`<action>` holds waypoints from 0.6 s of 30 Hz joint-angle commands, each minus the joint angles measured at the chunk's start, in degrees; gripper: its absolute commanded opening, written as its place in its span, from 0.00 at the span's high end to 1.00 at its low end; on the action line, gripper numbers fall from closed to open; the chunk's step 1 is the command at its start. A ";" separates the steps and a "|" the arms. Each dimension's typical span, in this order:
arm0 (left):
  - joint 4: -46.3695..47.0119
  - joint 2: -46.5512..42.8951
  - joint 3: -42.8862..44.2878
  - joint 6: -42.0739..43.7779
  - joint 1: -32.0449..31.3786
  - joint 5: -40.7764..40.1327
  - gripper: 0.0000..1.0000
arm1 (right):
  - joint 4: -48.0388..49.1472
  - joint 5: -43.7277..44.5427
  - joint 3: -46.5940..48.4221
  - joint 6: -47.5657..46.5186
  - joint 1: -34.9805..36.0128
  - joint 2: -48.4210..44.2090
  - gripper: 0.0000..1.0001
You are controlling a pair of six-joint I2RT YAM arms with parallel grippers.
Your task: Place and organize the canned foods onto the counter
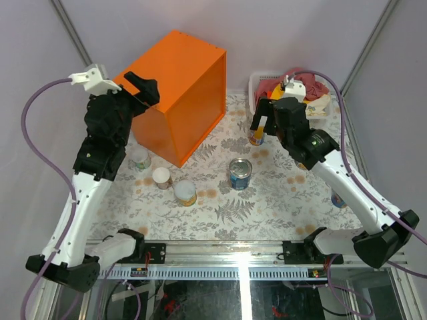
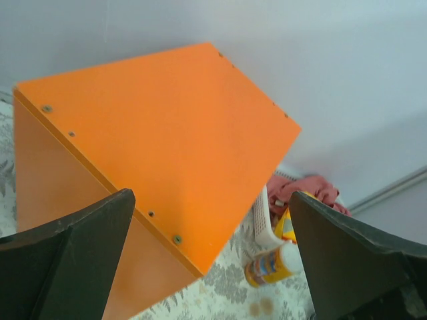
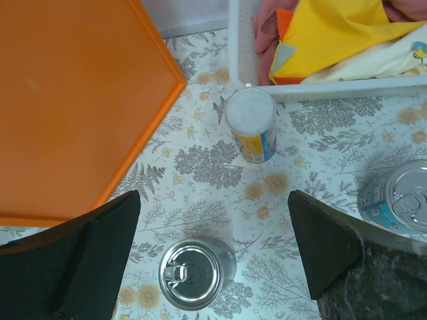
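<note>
My right gripper [image 3: 213, 200] hangs wide apart, lined up on the white-lidded can [image 3: 250, 130] just beside the basket [image 3: 235, 40]. I'd centre, descend straight, clamp mid-body. Left gripper [image 2: 210, 200], also spread and empty, is above the orange counter [image 1: 177, 87].

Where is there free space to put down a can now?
The counter top is bare all over. On the table, the patch between the blue can and the right arm is free too. It is crowded by the counter's near corner: three small cans stand close together.
</note>
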 commanded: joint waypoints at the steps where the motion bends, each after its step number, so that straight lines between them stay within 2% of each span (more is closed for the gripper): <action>1: -6.07 -0.05 3.08 3.00 -7.61 -10.37 0.00 | 2.02 2.76 -1.97 -2.28 -0.09 -2.36 0.01; 9: -10.14 -7.54 -5.79 -1.61 -25.11 -22.12 0.00 | 5.42 -4.15 -10.30 -3.49 -0.09 -3.55 0.00; 18: -16.83 -9.40 -11.62 -6.94 -43.29 -34.44 0.00 | 6.13 -7.03 -18.90 -3.60 -0.09 -4.85 0.02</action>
